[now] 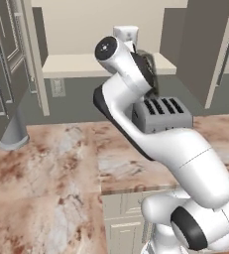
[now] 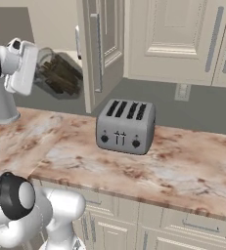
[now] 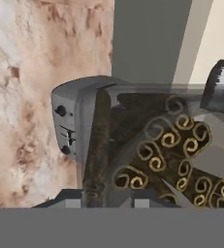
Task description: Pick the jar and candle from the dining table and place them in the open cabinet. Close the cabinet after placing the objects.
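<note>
The jar (image 2: 58, 73), a clear glass cylinder packed with dark brown-green sticks, is hanging in the air in front of the open cabinet (image 1: 101, 64), tilted well off upright, with its mouth end leaning back toward the gripper. In the hand view it is sitting right against the camera, the curled ends of the sticks facing out. The gripper (image 2: 36, 68) is clamping it, jaws drawn in narrow around the glass, at about shelf height. Below it, the grey toaster (image 2: 125, 126) is standing on the marbled counter (image 2: 183, 166), and the cabinet's open door (image 2: 102, 49) is jutting out just beside the jar on its right in the right base view.

Judging from this pose, the robot is carrying the jar toward the shelf and the placing is not yet done. The risks lie close by: the tilted jar may be catching the shelf's front edge or the door if it is pushed forward at this angle, and letting go before it is levelled would likely be tipping it over, or dropping it onto the toaster beneath. The candle cannot be made out with certainty.
</note>
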Robot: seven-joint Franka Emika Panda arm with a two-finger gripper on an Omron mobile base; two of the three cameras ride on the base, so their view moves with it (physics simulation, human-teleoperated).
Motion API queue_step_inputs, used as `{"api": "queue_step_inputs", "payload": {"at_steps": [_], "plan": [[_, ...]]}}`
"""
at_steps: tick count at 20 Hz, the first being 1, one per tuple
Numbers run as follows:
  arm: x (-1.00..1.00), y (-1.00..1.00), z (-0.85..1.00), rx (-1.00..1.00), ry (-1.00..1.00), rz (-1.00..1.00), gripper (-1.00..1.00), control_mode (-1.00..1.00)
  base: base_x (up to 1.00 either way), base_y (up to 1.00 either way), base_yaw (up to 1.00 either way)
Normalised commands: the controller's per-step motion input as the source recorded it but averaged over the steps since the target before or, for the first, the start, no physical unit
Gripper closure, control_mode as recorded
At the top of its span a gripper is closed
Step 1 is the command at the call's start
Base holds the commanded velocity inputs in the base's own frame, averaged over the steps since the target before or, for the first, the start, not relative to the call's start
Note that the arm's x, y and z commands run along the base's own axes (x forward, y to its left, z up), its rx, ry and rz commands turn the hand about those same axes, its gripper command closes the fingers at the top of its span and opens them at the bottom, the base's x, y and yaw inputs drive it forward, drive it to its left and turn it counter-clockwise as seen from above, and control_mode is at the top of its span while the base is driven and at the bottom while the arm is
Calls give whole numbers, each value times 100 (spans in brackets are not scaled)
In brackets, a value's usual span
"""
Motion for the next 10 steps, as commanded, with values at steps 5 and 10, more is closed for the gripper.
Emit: {"api": "queue_step_inputs", "payload": {"at_steps": [5, 10], "plan": [[14, -2, 5, -7, -10, 3, 100, -100, 0, 0, 0], [0, 0, 17, 0, -16, 25, 100, -100, 0, 0, 0]]}}
